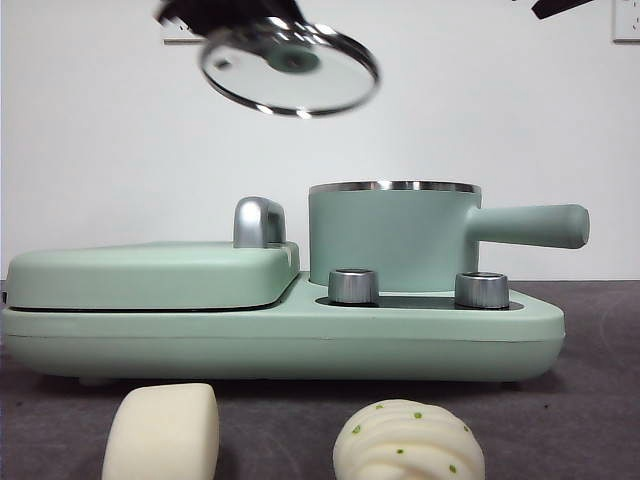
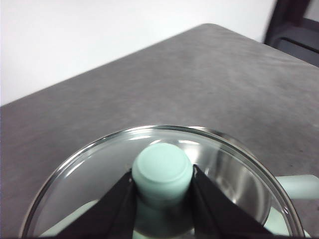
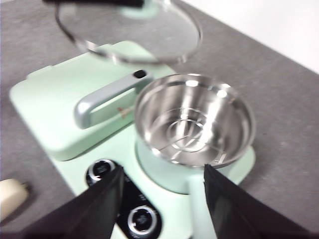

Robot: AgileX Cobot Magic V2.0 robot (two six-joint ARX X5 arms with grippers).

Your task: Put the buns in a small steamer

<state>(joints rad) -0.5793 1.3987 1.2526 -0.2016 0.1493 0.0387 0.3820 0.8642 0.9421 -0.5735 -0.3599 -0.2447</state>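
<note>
The small steamer (image 1: 390, 235) stands uncovered on the right of the mint-green base, its handle (image 1: 530, 225) pointing right. In the right wrist view the steamer (image 3: 194, 119) shows a bare steel rack inside. Its glass lid (image 1: 290, 70) hangs tilted in the air above and to the left of the pot. My left gripper (image 2: 162, 181) is shut on the lid's green knob (image 2: 162, 169). The plain bun (image 1: 162, 432) and the pleated, green-flecked bun (image 1: 408, 442) lie on the table in front of the base. My right gripper (image 3: 162, 199) hovers open above the pot's near side, holding nothing.
The flat griddle (image 1: 150, 275) with a silver handle (image 1: 258, 222) fills the left half of the base. Two steel dials (image 1: 353, 285) (image 1: 482, 289) sit in front of the pot. The right arm shows only as a black tip (image 1: 560, 8) at the top right corner. The table is dark grey.
</note>
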